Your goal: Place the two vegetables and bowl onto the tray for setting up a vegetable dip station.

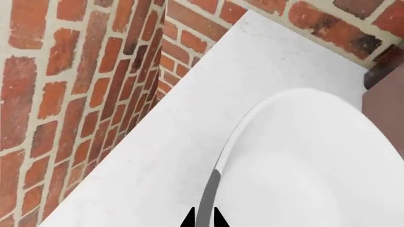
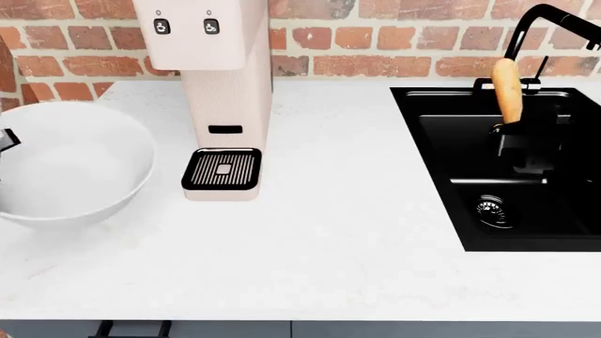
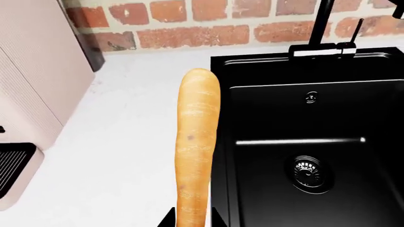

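- Left wrist: left gripper (image 1: 203, 222) pinches the big smooth white bowl's (image 1: 315, 161) rim, by the bench's back corner.
- Head: no tray visible (nor cucumber).
- Right wrist: right gripper (image 3: 191, 218) clamps the slim orange carrot (image 3: 196, 146) over the black sink's (image 3: 303, 142) edge; a slip would likely drop it in.

- Head view looks forward and down over the white tabletop (image 2: 348, 232), brick wall (image 2: 395, 49) at the far edge.
- Left wrist view sits very close over the bowl (image 1: 315, 165) rim, facing the wall corner.
- Right wrist view looks along the carrot (image 3: 197, 142) toward the sink (image 3: 303, 142); the head view shares both.
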Robot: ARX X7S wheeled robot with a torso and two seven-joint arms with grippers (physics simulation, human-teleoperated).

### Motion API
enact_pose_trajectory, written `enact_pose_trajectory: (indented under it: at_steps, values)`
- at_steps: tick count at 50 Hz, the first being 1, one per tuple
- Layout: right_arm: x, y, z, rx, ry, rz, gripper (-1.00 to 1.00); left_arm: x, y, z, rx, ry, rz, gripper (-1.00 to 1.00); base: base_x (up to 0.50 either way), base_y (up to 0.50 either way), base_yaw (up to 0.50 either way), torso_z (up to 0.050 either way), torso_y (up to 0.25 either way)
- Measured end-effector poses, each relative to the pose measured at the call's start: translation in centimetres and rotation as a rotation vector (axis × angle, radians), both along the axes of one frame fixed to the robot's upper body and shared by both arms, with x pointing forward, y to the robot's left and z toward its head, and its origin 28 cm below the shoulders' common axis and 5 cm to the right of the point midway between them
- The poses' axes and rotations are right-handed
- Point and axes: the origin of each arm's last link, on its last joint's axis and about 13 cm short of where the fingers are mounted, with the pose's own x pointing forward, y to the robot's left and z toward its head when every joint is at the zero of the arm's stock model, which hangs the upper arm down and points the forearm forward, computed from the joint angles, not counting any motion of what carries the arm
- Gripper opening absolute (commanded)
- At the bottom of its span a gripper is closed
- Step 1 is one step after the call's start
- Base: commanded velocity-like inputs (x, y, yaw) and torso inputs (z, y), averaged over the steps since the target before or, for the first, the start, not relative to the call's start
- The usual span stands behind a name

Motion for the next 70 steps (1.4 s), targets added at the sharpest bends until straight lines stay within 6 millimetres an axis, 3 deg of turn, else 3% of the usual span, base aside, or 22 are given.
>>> enact_pose_trajectory:
  at_steps: [16,33,70]
  values:
    - [-2.0,-0.3,0.8,0.015,-0.098,-0.003,-1.0,-2.2,-0.1,2.1,-0.021,-0.064,-0.048,-1.0,-0.01,0.01,0.0,0.0,0.001]
    - [-3.2,-0.4,1.1,0.015,-0.162,0.007,-1.0,-3.8,-0.5,3.8,-0.002,-0.093,-0.091,-1.0,-0.44,0.05,0.0,0.0,0.001]
    - [-3.7,-0.7,1.1,0.062,-0.222,-0.012,-1.0,-1.9,-3.6,5.1,0.012,-0.14,-0.282,-1.0,-0.06,-0.45,0.0,0.0,0.0]
